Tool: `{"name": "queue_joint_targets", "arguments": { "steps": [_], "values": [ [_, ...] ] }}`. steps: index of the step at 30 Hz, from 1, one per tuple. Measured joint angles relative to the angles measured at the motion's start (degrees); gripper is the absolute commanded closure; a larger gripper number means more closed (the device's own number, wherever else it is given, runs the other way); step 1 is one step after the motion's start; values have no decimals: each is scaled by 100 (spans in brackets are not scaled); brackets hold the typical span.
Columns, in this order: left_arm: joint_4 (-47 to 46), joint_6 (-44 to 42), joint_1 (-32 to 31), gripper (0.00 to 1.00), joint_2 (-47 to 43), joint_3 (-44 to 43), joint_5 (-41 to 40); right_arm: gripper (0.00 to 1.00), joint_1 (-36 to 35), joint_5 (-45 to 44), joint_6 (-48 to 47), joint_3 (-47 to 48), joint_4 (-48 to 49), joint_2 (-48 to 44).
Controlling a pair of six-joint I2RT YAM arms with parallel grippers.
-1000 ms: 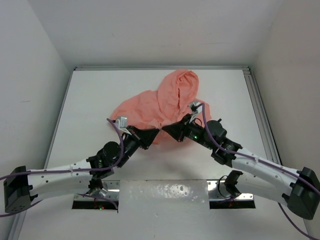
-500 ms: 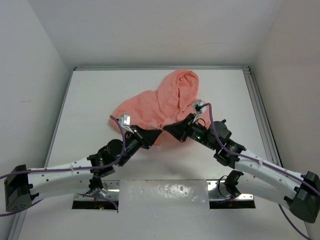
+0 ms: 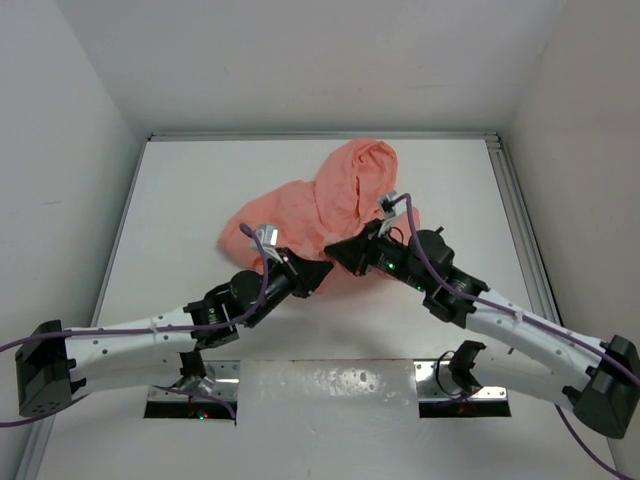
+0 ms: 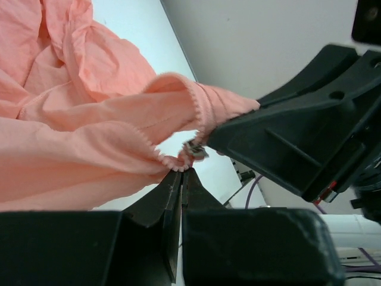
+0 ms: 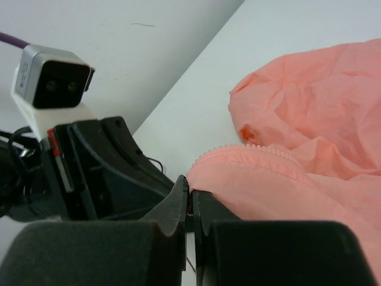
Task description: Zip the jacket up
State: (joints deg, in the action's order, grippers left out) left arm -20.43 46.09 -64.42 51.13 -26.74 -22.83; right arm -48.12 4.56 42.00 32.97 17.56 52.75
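The salmon-pink jacket (image 3: 320, 205) lies crumpled at the table's middle and back, hood toward the back wall. My left gripper (image 3: 325, 275) is shut on the jacket's zipper edge at its near hem; the left wrist view shows the toothed edge (image 4: 169, 164) pinched at the tips, with a small metal slider (image 4: 195, 150) just beyond. My right gripper (image 3: 335, 250) faces it, tip to tip, and is shut on the jacket's other zipper edge (image 5: 250, 152). The jacket's small dark spot does not show.
A raised metal rail (image 3: 520, 220) runs along the table's right edge. White walls close in the left, back and right. The left arm's wrist camera (image 5: 50, 89) sits close in front of my right gripper.
My left gripper has moved right and forward, closing on the right gripper. The right gripper has shifted slightly up. Both keep their hold on the hem.
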Motion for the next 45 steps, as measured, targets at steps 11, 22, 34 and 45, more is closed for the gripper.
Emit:
{"name": "queue_joint_targets", "arguments": {
  "steps": [11,22,34,45],
  "values": [
    [149,-92,0,100,17,-221,479,100,131,-70,-15,1095,-260,1298],
    [160,-131,-4,100,-247,-44,702,100,151,-391,7,501,-256,660],
    [1141,262,-2,49,-1075,376,-337,100,151,-490,334,-435,-529,-625],
    [1961,227,2188,53,-258,385,-940,100,151,-413,863,-1788,-1353,-1617]
  ]
}}
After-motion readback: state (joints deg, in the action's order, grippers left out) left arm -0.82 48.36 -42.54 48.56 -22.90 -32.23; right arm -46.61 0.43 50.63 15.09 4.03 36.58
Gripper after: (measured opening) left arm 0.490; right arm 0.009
